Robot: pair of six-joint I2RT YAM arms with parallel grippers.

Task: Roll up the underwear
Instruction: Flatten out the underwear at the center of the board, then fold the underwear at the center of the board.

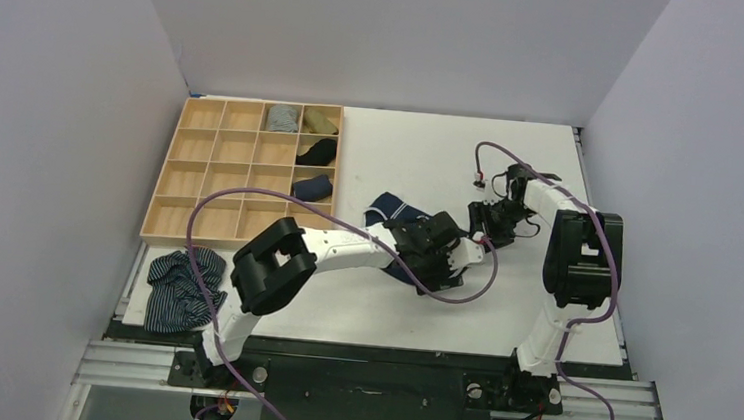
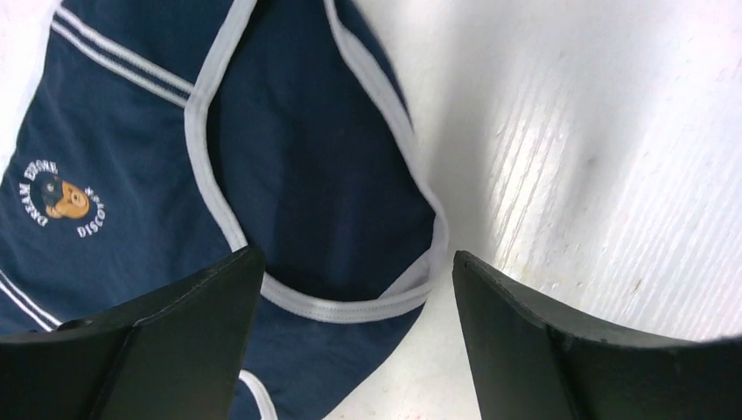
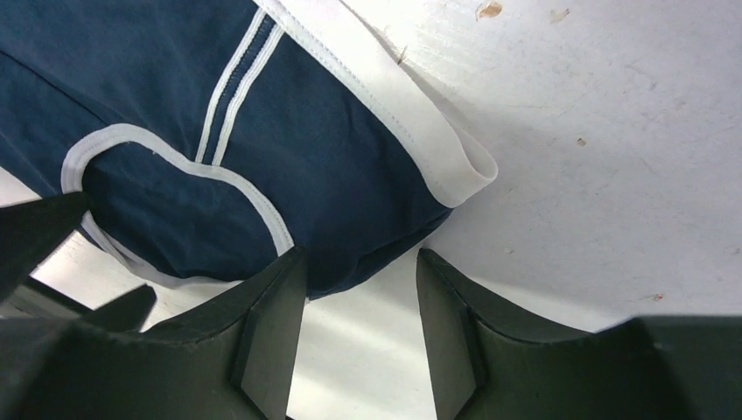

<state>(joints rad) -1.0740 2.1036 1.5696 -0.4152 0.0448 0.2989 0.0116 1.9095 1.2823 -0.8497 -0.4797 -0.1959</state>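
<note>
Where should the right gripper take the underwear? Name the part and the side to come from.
Probably the navy edge of the underwear just below the folded end of its white waistband. It lies flat on the table and pokes out toward the partly open right gripper, so come down from that side and pinch the edge.

We found the overhead view bright and even, the white table [image 1: 403, 152] nearly washed out, with only faint, soft shadows on it. In the left wrist view, glare bleached the table on the right. The underwear [image 2: 306, 175] was sharp at centre but softer toward the top edge. The left gripper [image 2: 354, 262] read as near-black, its surface detail lost. The right wrist view was crisp, specks showing on the table, with a blown-out patch below the right gripper [image 3: 360, 258].
</note>
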